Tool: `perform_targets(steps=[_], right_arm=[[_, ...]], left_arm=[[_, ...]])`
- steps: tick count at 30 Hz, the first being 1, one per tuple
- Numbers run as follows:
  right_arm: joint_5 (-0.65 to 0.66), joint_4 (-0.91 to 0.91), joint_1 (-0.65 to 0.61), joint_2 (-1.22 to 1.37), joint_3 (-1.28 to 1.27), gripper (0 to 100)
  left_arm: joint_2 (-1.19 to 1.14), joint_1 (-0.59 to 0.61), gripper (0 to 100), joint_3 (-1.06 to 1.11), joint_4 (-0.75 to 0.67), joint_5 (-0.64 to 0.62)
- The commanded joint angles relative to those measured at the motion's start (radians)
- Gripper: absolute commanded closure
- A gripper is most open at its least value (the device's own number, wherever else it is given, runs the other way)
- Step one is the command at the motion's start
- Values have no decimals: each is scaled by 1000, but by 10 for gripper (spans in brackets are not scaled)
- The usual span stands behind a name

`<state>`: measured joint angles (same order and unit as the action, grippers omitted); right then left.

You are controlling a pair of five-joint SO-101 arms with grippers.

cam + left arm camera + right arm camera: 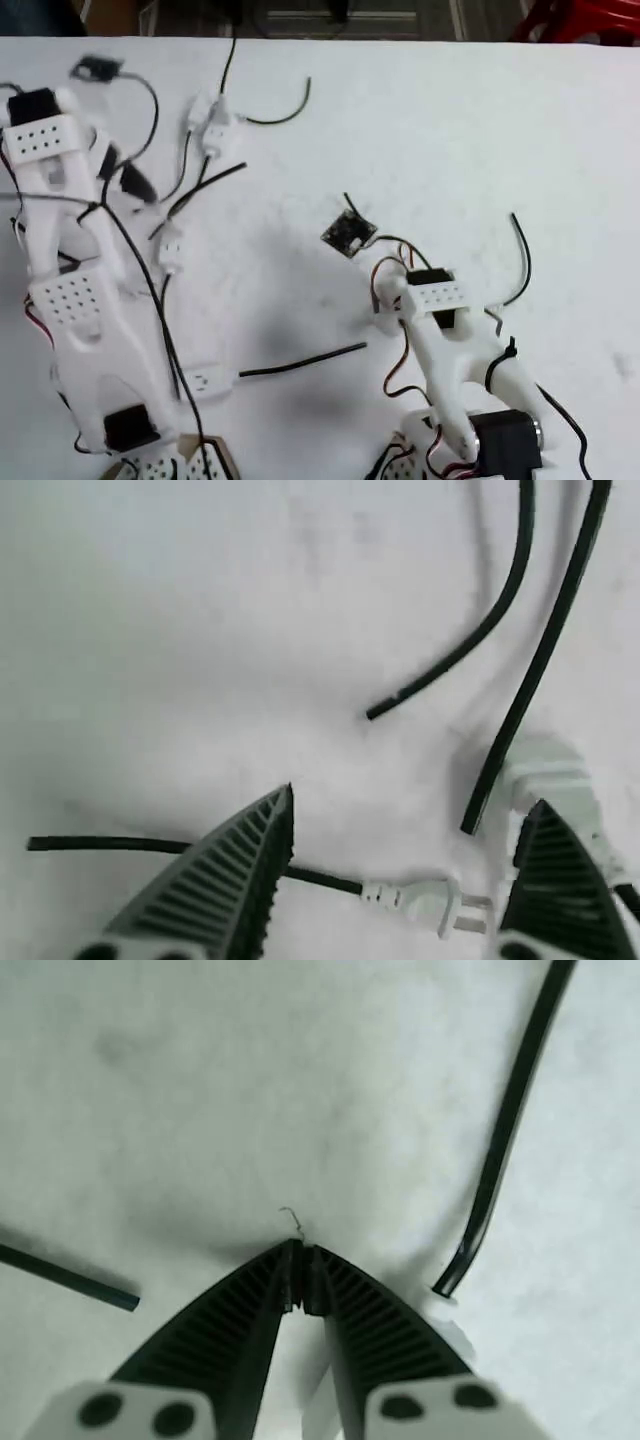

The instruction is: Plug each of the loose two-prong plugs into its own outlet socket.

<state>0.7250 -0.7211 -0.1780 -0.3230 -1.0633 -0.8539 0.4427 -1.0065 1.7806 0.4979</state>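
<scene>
Plug (425,902) lies under left gripper (412,802) — jaws spread wide.

**A:** Fig., high view: light lvl?

**B:** Bright, diffuse, from overhead. The white matte table top (450,130) reads near-uniform, so a white plastic arm shell (70,290) barely separates from it. One soft-edged grey shadow patch lies betw. the two arms. The room strip beyond the table's far edge is dim.

**A:** Glare?

**B:** Surface matte; highlights pale & flat.

**A:** Wrist views?

**B:** Left wrist: even light, w/ a faint soft shadow running beside the thin black cable (540,650). Right wrist: dimmer. A broad soft shadow pools on the table at the tips of the black ribbed right gripper (300,1280), and a 2nd faint dark smudge sits farther out.
</scene>
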Motion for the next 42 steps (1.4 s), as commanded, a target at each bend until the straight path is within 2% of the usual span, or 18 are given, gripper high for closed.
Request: perform_targets(steps=[1,8,19,28,30,34,35,42], right_arm=[[2,25,13,-8,0,980],[2,25,13,-8,0,980],[2,25,13,-8,0,980],[2,24,13,-8,0,980],[2,24,13,-8,0,980],[2,24,13,-8,0,980],[2,24,13,-8,0,980],[2,24,13,-8,0,980]], left_arm=[[74,18,657,218,3,-9],[77,-15,657,273,5,-11],[65,-194,657,276,2,-18],[-70,-206,661,265,-3,-18],[-77,-211,705,265,-3,-18],[-68,-217,877,264,-3,-17],[-62,-219,894,255,-2,-17],[24,-240,891,198,2,-18]])
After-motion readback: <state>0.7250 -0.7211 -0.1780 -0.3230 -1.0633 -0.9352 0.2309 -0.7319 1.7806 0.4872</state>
